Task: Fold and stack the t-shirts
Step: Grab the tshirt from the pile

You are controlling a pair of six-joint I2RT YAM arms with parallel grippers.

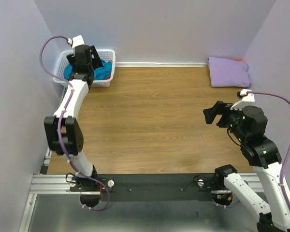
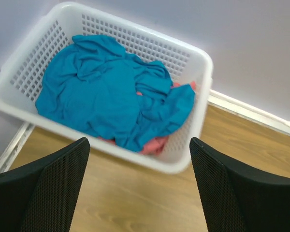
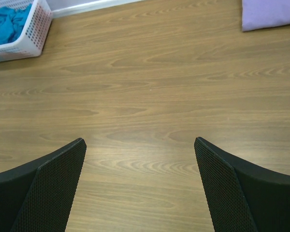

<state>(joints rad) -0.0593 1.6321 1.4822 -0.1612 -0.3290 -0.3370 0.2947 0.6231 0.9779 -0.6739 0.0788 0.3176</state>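
1. While the left gripper [image 2: 139, 141] hangs over the white lattice basket [image 2: 205, 67] in the upper left of the top view, its jaws stand wide apart and hold nothing.
2. A crumpled teal-blue t-shirt [image 2: 101, 92] fills most of that basket.
3. A coral-pink t-shirt [image 2: 153, 145] peeks out from under the teal one along its lower right edge in the left wrist view.
4. A pale lavender t-shirt [image 1: 228, 71] lies folded flat on the wooden table [image 1: 150, 121] in the upper right of the top view, close to the back wall.
5. At the right of the top view, the right gripper [image 3: 138, 140] hovers over bare wood with its jaws fully spread and nothing between them. It is well apart from both the lavender shirt and the basket.
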